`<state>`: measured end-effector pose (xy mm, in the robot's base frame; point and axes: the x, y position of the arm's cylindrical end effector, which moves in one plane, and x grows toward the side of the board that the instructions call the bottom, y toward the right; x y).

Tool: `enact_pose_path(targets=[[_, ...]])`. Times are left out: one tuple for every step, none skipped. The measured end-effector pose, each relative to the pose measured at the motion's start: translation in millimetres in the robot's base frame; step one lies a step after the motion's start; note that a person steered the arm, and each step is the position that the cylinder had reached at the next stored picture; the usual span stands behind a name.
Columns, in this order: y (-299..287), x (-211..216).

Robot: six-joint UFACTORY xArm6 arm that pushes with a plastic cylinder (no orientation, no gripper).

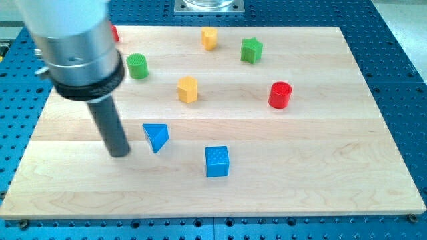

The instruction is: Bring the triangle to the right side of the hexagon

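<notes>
My tip (121, 153) sits just at nine o'clock of the blue triangle (157, 137), a sliver apart; yellow hexagon (188, 89) at one o'clock. No claw, just a rod.

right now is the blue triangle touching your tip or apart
Apart: a sliver of board shows between my tip and the blue triangle.

A lab: wooden board (320, 167) on a blue perforated bench (400, 80), beneath a robot arm (73, 40).
</notes>
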<state>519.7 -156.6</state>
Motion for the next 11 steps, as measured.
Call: enact_pose_path(targets=[[50.8,-9.3],[105.9,-22.9],[93.5,-19.3],[69.1,-9.4],[80.1,-3.6],[115.6,-3.1],[144.3,-3.2],[147.2,-3.2],[147.3,-19.0],[166.9,-69.7],[168.2,-108.9]])
